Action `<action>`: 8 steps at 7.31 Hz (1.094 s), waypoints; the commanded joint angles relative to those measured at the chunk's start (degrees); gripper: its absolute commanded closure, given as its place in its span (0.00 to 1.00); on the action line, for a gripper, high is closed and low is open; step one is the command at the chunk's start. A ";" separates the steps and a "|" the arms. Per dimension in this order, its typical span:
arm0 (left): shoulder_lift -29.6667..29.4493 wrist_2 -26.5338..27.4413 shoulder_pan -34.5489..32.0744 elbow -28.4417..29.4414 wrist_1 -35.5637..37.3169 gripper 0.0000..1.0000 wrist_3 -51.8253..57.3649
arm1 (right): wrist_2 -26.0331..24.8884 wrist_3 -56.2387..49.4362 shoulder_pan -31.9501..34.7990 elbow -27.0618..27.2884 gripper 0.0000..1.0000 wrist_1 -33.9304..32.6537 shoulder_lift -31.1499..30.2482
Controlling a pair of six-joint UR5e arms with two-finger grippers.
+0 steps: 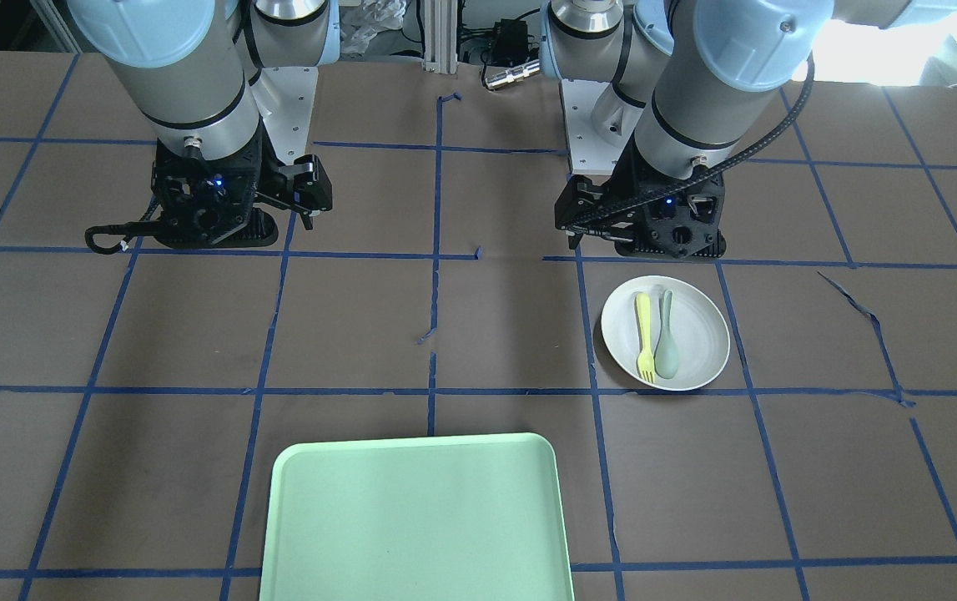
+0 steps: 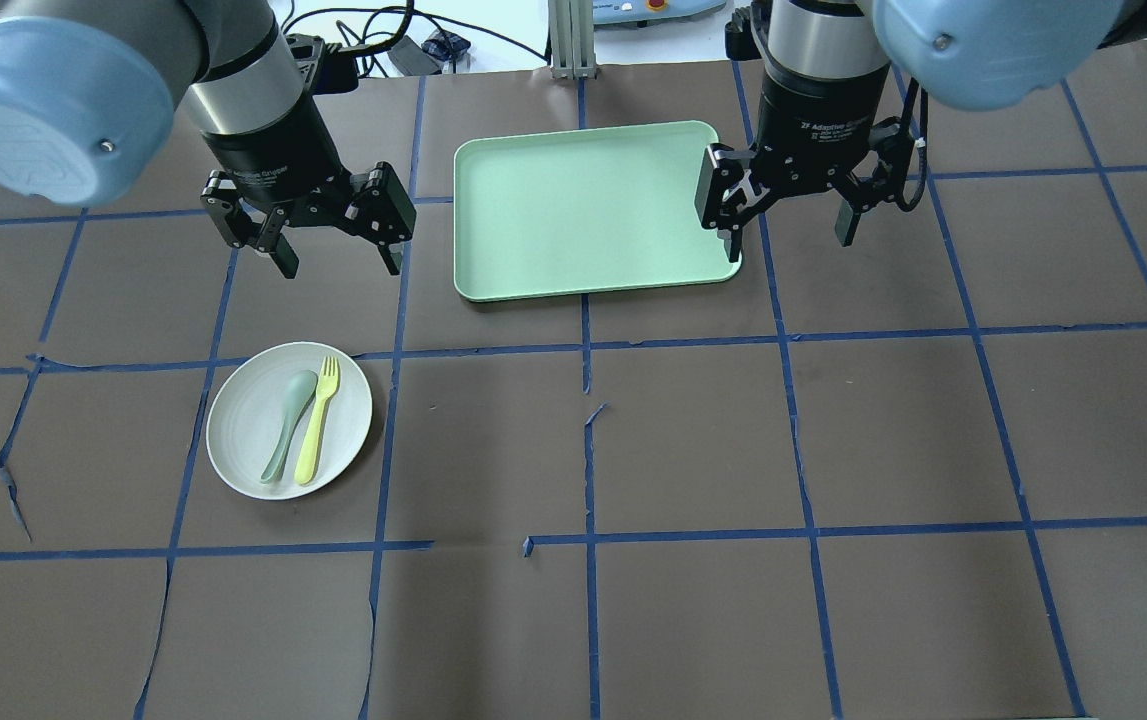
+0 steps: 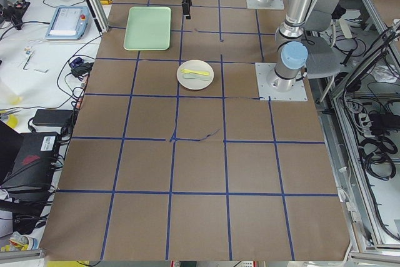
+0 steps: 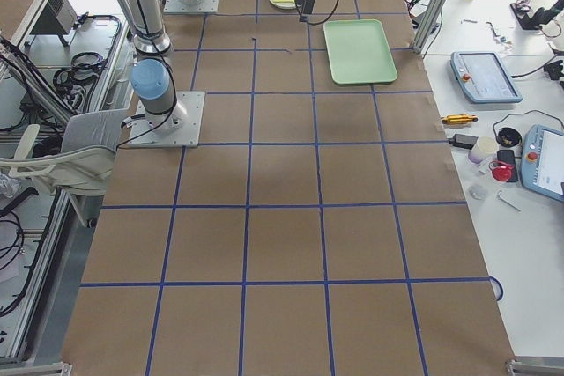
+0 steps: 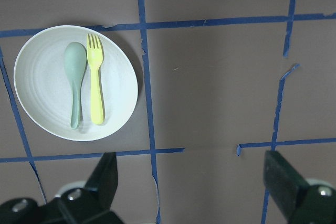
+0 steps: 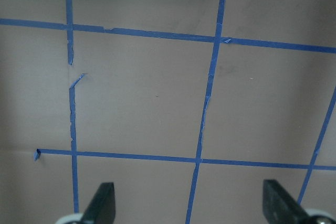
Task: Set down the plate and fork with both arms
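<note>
The off-white plate (image 2: 233,430) lies on the table at the robot's left; it also shows in the front view (image 1: 695,334) and the left wrist view (image 5: 42,87). The pale-yellow fork (image 2: 318,420) (image 1: 643,334) (image 5: 95,85) lies on it beside a grey-green spoon (image 2: 288,425). My left gripper (image 2: 338,262) hangs open and empty above the table, beyond the plate. My right gripper (image 2: 791,238) hangs open and empty beside the right edge of the light-green tray (image 2: 583,210).
The light-green tray (image 1: 415,522) lies at the far middle of the table and has nothing on it. Blue tape lines grid the brown table top. Cables and devices sit past the table's far edge.
</note>
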 commanded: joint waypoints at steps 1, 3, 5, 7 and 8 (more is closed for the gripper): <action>0.18 0.02 0.01 0.33 0.06 0.00 0.00 | 0.25 0.00 0.01 -0.18 0.00 -0.09 0.00; 0.54 0.11 0.62 0.60 0.06 0.00 -0.09 | 0.34 0.00 -0.08 -0.18 0.00 -0.35 0.00; 0.01 0.02 0.71 0.42 0.06 0.00 -0.08 | 0.25 0.00 -0.69 -0.79 0.00 -0.62 0.00; 0.45 0.11 0.54 -0.10 0.15 0.00 -0.17 | 0.25 0.00 -0.78 -0.53 0.00 -1.49 0.00; 0.19 0.11 0.10 -0.28 0.15 0.00 0.00 | 0.17 0.00 -0.78 -0.53 0.00 -1.50 0.00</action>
